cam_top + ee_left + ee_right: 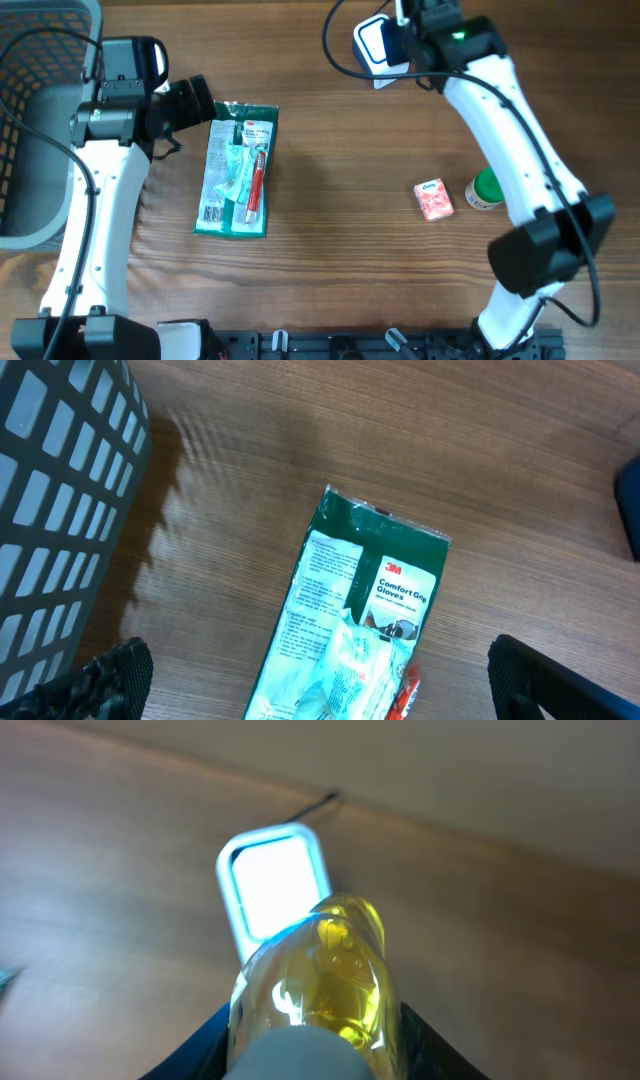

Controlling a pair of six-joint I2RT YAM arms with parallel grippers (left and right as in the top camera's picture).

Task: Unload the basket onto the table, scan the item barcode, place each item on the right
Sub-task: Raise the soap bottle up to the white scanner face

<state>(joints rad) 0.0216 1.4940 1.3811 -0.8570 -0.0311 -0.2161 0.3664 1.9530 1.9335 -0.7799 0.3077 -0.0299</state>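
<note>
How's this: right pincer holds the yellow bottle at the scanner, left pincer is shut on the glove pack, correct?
No: the left pincer is open above the glove pack, per the left wrist view. The right pincer does hold the yellow bottle at the scanner.

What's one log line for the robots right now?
right gripper: shut on yellow bottle | yellow bottle: pointed at scanner | left gripper: open, over gloves pack

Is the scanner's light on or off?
On. The scanner window glows bright white with a blue rim, just behind the yellow bottle.
</note>
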